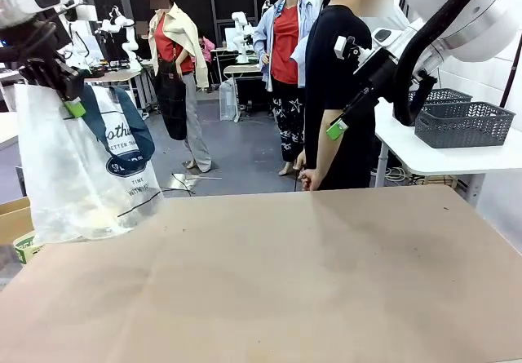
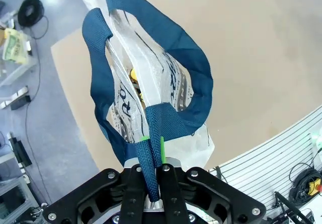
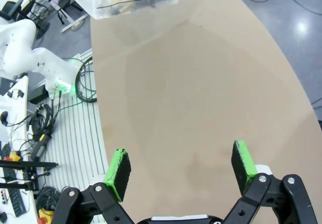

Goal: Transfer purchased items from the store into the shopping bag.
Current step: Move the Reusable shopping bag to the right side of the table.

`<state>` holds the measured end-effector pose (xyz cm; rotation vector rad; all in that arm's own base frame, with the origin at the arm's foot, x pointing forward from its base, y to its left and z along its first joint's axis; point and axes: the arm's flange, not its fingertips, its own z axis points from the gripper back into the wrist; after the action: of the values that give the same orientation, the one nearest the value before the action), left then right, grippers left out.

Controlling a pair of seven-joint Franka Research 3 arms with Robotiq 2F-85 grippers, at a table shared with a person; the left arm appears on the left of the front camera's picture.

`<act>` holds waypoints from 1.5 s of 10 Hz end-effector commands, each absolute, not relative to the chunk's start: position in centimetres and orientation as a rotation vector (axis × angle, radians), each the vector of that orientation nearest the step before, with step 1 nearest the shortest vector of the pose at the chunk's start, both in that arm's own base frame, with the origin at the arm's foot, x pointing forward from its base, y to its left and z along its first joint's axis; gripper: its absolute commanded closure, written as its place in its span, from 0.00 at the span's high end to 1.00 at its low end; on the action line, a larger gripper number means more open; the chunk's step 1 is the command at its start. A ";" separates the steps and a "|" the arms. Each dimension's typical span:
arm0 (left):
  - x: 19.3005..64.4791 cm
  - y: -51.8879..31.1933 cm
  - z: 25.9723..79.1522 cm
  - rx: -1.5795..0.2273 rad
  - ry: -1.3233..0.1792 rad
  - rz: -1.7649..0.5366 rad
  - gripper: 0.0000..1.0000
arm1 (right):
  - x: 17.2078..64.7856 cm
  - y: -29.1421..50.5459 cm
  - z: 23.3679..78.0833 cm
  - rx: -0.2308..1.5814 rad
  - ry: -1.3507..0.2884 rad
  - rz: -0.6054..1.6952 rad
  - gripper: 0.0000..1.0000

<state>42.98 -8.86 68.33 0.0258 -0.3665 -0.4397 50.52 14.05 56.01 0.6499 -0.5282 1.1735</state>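
Left gripper [image 2: 153, 183] is clamped on a navy strap handle [image 2: 151, 148] of the shopping bag [image 1: 77, 175], which hangs lifted at the table's [image 1: 285, 281] left edge, its bottom about level with the tabletop. Right gripper [image 3: 181, 166] hangs high over the table's right side, jaws wide apart, nothing between them.

Progress, judged: looks late or finished. Down the bag's mouth a yellow pack [image 2: 134, 75] shows inside, and pale shapes sit at the bottom of the bag. Two dark mesh baskets [image 1: 463, 122] sit on a white side table beyond the right edge (can't tell if either is the store, or what they hold).

Bag contents mostly blurred by the translucent plastic; count unknowable. Bag's logo is partly folded.
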 end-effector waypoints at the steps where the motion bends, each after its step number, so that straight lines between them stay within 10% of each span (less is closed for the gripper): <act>1: 43.3 -9.5 69.0 0.024 -0.388 -0.434 0.00 | 50.5 14.2 56.0 0.638 -0.535 1.166 1.00; 15: 48.3 2.2 61.3 0.006 -0.476 -0.489 0.00 | 50.5 14.2 56.0 0.638 -0.535 1.166 1.00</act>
<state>48.21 1.34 61.00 0.0201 -0.4169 -0.4517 50.53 14.05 56.02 0.6496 -0.5285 1.1734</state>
